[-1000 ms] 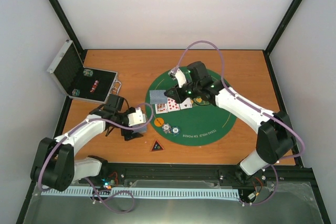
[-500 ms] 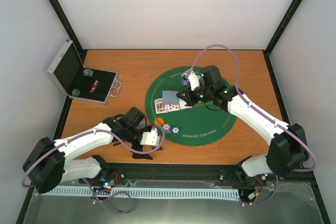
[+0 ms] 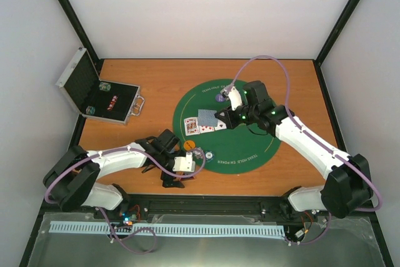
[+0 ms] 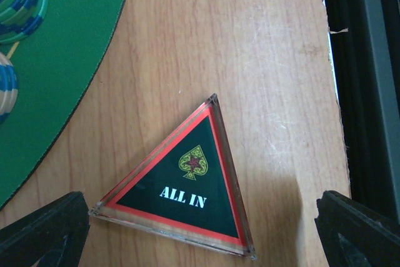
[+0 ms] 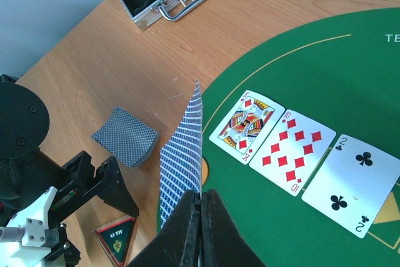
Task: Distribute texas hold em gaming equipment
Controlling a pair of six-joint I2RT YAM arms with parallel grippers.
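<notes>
One red-edged "ALL IN" triangle (image 4: 187, 186) lies flat on the wood just off the green mat (image 4: 56, 60), between the wide-open fingers of the left gripper (image 4: 200, 232); on the mat lie three face-up cards (image 5: 290, 148) in a row and three chip piles (image 3: 199, 152). The right gripper (image 5: 201, 198) is clenched on one blue-backed card (image 5: 184, 154), held on edge above the row of face-up cards; one fanned face-down pile (image 5: 125, 136) lies just off the mat.
</notes>
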